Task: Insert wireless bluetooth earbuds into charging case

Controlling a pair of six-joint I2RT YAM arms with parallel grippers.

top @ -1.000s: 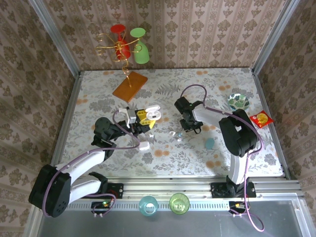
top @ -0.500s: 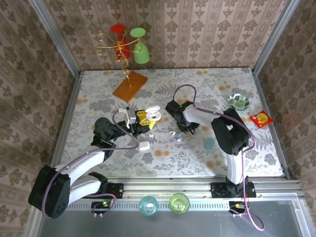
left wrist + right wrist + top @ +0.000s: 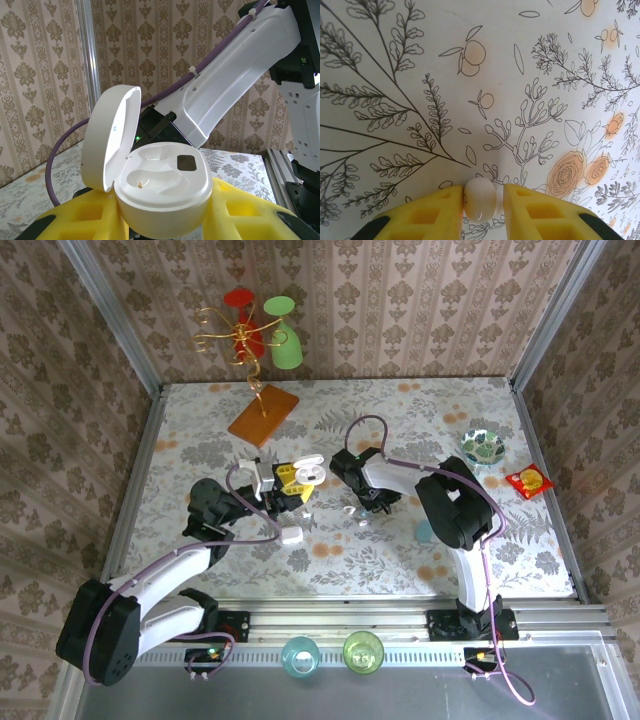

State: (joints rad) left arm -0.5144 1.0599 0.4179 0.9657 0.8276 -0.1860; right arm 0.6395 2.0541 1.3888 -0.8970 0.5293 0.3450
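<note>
right gripper [image 3: 480, 207]: yellow ribbed fingers [image 3: 437, 212] part open around one earbud [image 3: 480, 196], glossy, whitish, rounded, low over the floral-print table [image 3: 420, 75]. left gripper [image 3: 160, 222]: yellow jaws clamped round the charging case [image 3: 165, 185], a smooth white pebble; hinged lid [image 3: 110, 130] raised, moulded well showing.

Light is bright and even, coming from above; shadows on the desk [image 3: 400, 410] are soft and short. The white case [image 3: 160, 187] is sharp with mild gloss, the wall [image 3: 45, 75] behind it slightly soft. The earbud [image 3: 480, 200] carries a small glint; the right gripper [image 3: 482, 189] at its sides is a little blurred.
</note>
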